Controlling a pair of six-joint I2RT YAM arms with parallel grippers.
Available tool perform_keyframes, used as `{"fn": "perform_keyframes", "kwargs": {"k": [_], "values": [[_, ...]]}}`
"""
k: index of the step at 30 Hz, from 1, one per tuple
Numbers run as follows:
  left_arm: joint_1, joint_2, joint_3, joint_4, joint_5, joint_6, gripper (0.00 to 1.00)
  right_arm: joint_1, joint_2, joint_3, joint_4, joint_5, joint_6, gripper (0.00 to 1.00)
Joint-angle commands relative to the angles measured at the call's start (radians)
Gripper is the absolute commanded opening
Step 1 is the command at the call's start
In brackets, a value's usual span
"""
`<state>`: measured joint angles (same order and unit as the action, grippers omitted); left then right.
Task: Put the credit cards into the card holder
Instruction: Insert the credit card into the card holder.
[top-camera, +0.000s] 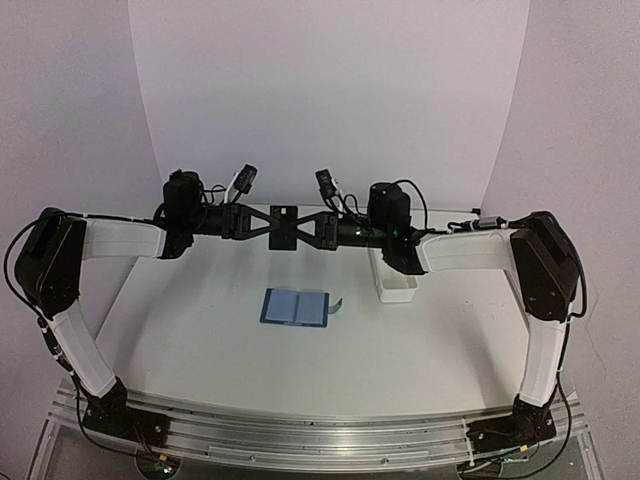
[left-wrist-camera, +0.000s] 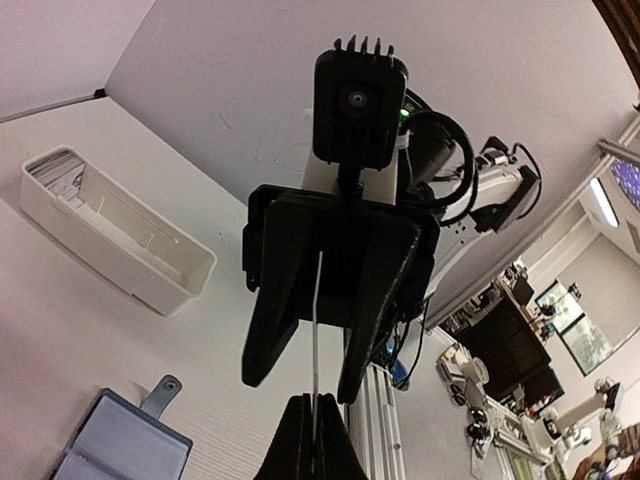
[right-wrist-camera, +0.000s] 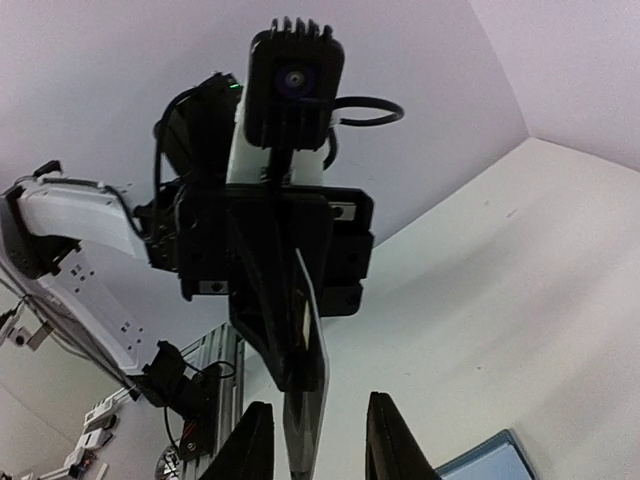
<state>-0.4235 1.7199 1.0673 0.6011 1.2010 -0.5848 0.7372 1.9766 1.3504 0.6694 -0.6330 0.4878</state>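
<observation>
Left gripper: fingers pressed together, pinching one card edge-on in mid-air | Right gripper: fingers spread either side of that card, contact indiscernible | Wallet: open flat on table beneath both grippers | Tray: further cards at one end, count unreadable

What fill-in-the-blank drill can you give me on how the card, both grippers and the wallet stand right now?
1. The thin black rectangular card is pinched by the ___ gripper.
2. The right gripper holds its jaws ___, one on either side of that card.
3. The long white plastic tray stands on the ___ arm's side of the opened small blue folding wallet.

Missing words: left; open; right.
</observation>
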Motion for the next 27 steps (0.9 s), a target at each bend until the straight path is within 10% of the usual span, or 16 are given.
{"fn": "perform_keyframes", "kwargs": {"k": [1, 12, 27], "values": [[-0.006, -0.003, -0.021, -0.270, -0.193, 0.046, 0.00, 0.007, 0.004, -0.039, -0.180, 0.313, 0.074, 0.36], [-0.047, 0.163, -0.077, -0.418, -0.424, 0.135, 0.00, 0.100, 0.099, 0.038, -0.746, 0.671, 0.277, 0.40], [-0.098, 0.263, -0.087, -0.328, -0.488, 0.012, 0.00, 0.116, 0.167, 0.008, -0.789, 0.742, 0.322, 0.31]]}}
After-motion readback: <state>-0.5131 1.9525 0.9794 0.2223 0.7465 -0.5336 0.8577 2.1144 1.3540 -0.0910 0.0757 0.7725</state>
